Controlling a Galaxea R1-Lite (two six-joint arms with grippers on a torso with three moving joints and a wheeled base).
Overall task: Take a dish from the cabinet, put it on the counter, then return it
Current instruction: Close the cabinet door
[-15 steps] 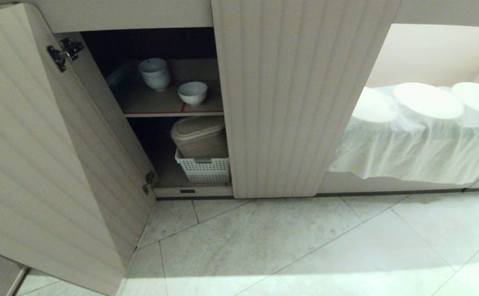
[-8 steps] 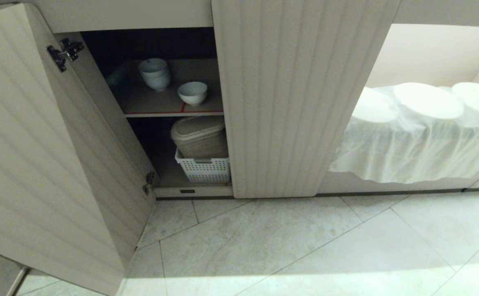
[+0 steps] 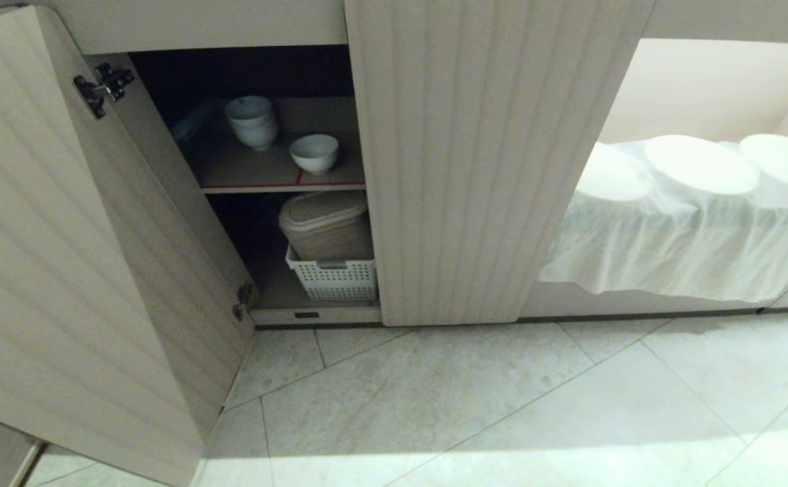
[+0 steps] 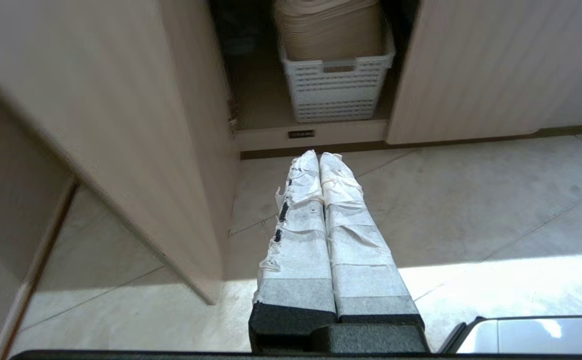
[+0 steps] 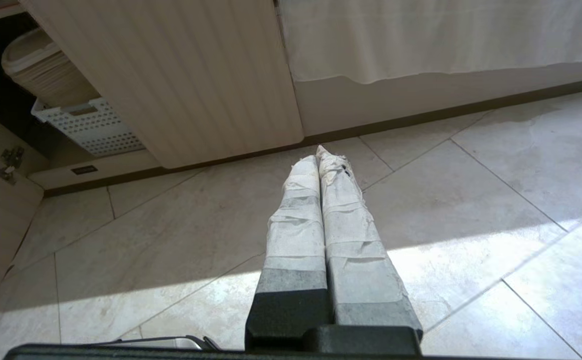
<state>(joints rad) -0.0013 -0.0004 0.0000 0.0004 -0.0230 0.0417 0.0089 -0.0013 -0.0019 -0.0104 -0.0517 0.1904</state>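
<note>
From the head view, the cabinet (image 3: pixel 495 162) stands with its left door (image 3: pixel 62 257) swung wide and its right door shut; on the red-edged upper shelf (image 3: pixel 258 174) a single white dish (image 3: pixel 314 153) sits upright near the front, with a stack of similar bowls (image 3: pixel 252 122) just behind and to its left. Below the shelf a white perforated basket (image 3: pixel 335 277) holds a beige lidded container (image 3: pixel 326 223). To the right, an open bay shows pale round shapes under a thin white cloth (image 3: pixel 678 243), probably plates, though the cover hides them. Neither arm shows here. In the left wrist view, the left gripper (image 4: pixel 318 156) hangs over the tiled floor (image 4: pixel 470 200) just before the cabinet's base, jaws pressed together and empty, the basket ahead. In the right wrist view, the right gripper (image 5: pixel 319 154) hovers over the floor near the shut door, jaws likewise pressed together, holding nothing.
</note>
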